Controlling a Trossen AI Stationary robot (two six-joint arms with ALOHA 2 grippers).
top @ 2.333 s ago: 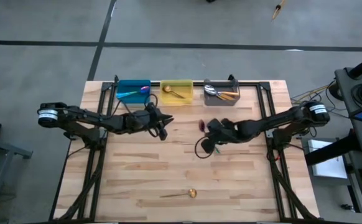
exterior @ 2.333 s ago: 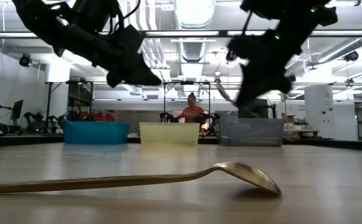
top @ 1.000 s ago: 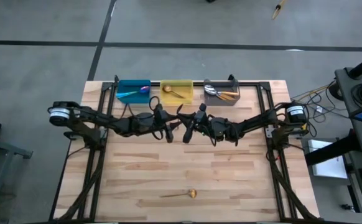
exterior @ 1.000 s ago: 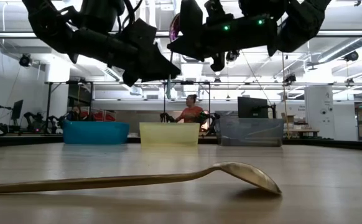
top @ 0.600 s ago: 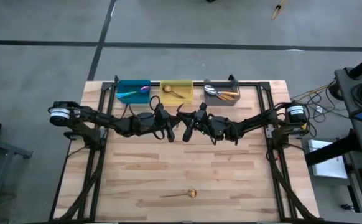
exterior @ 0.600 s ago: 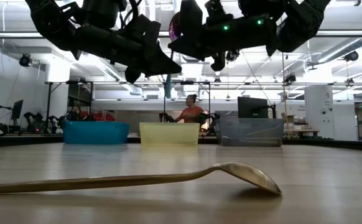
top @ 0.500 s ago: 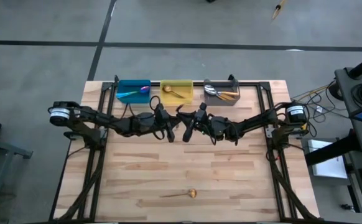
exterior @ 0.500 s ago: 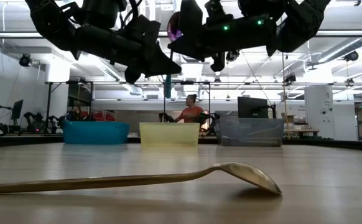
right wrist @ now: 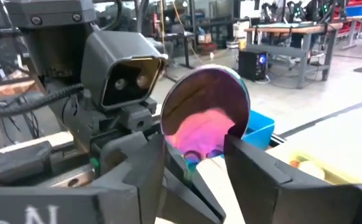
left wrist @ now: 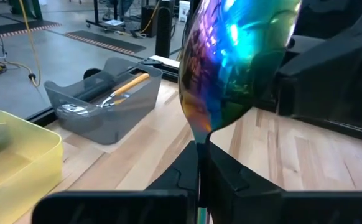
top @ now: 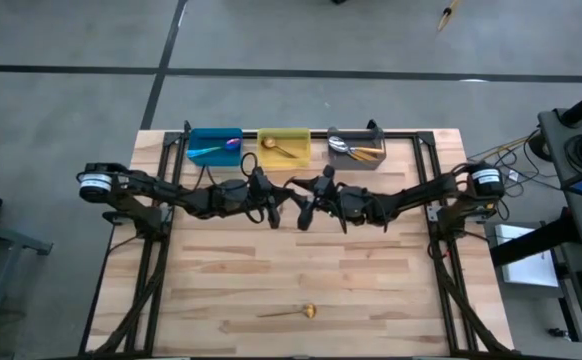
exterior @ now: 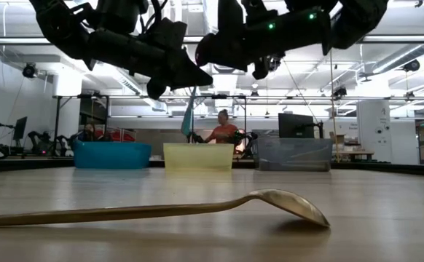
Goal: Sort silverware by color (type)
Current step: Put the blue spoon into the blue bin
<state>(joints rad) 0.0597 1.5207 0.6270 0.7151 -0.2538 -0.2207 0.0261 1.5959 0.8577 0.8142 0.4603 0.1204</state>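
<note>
Above mid-table, right fingers (right wrist: 196, 174) newly apart, iridescent spoon (left wrist: 231, 62) seemingly passed

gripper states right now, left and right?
Left gripper: shut on the iridescent spoon, near its neck.
Right gripper: open, fingers either side of the spoon's bowl, not gripping it.

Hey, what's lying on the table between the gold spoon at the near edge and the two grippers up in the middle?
Nothing. In the high view only bare wood separates the gold spoon from the left gripper and right gripper.
</note>
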